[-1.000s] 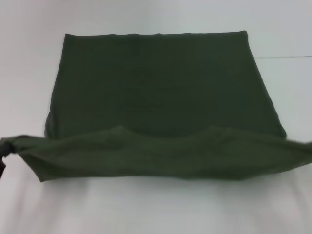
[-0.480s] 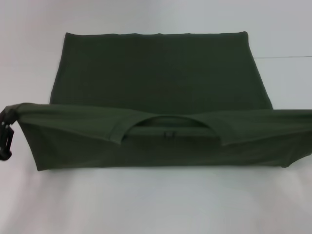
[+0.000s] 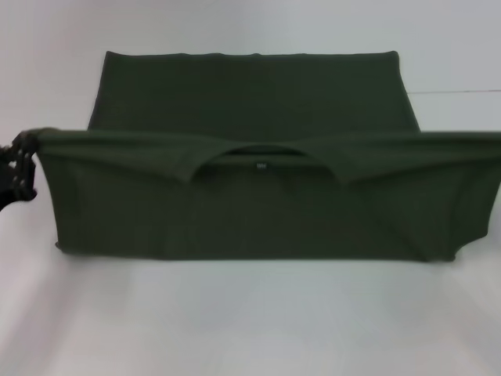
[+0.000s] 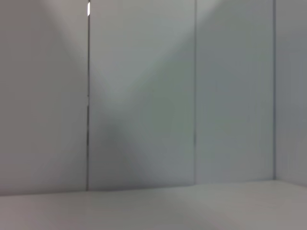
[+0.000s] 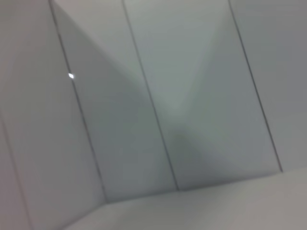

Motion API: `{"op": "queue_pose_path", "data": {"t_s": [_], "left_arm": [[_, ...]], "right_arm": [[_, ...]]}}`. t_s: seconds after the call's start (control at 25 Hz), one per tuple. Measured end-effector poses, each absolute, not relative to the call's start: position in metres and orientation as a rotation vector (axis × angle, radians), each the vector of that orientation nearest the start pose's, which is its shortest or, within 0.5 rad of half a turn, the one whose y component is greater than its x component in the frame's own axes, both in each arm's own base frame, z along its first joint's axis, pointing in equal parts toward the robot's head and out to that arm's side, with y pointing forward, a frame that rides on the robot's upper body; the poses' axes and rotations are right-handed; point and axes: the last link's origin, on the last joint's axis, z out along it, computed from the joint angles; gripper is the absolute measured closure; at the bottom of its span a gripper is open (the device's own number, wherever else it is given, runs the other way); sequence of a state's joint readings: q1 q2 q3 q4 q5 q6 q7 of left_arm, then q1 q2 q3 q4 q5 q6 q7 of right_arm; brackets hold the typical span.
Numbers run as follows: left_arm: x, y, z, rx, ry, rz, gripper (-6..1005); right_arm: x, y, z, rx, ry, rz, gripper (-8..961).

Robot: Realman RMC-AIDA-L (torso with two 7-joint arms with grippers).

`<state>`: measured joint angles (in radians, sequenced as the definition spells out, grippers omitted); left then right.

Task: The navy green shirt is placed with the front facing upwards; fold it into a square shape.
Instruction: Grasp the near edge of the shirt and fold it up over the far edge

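The navy green shirt point(image 3: 250, 90) lies on the white table point(image 3: 250, 329) in the head view. Its near edge is lifted and stretched taut across the picture, so a wide band of cloth point(image 3: 235, 211) hangs down to the table. The neck opening point(image 3: 258, 157) with a small label shows along the raised edge. My left gripper point(image 3: 22, 153) is at the far left, shut on the bunched left corner of that edge. The right corner runs off the picture's right side, and my right gripper is out of view. No lettering shows. Both wrist views show only pale wall panels.
White table surface lies in front of the shirt and on both sides of it. A thin seam line point(image 3: 458, 92) runs across the table at the right. Panelled walls point(image 4: 144, 96) stand beyond the table's edge.
The lifted near edge has travelled away from me over the flat part. The neck opening came into view. My left gripper moved away from me with its corner.
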<state>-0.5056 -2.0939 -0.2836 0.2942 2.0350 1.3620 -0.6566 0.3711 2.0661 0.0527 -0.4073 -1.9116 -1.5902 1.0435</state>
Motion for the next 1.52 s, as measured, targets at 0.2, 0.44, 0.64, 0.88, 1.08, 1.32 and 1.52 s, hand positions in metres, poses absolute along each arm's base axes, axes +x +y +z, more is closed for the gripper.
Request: {"op": "queue_pose_path", "data": {"t_s": [0.2, 0.44, 0.64, 0.88, 1.08, 1.32, 1.52], "left_arm": [[-0.339, 0.356, 0.023, -1.761, -0.583, -0.704, 975], [-0.332, 0.385, 0.019, -1.723, -0.625, -0.607, 974], [-0.322, 0.404, 0.012, -1.732, -0.607, -0.529, 974], [-0.309, 0.421, 0.008, -1.748, -0.598, -0.493, 974], [-0.304, 0.431, 0.008, -1.741, -0.609, -0.458, 974], [-0.302, 0.438, 0.011, -1.732, -0.601, -0.419, 975], [-0.298, 0.439, 0.004, -1.765, -0.564, -0.385, 958]], "right_arm": [[0.347, 0.319, 0.052, -1.867, 0.775, 0.951, 904], [0.335, 0.359, 0.04, -1.887, 0.807, 0.835, 897], [0.33, 0.38, 0.037, -1.871, 0.844, 0.77, 892], [0.327, 0.393, 0.035, -1.852, 0.875, 0.731, 885], [0.324, 0.399, 0.031, -1.864, 0.878, 0.707, 879], [0.324, 0.403, 0.026, -1.86, 0.903, 0.681, 872], [0.324, 0.406, 0.021, -1.849, 0.923, 0.657, 866]]}}
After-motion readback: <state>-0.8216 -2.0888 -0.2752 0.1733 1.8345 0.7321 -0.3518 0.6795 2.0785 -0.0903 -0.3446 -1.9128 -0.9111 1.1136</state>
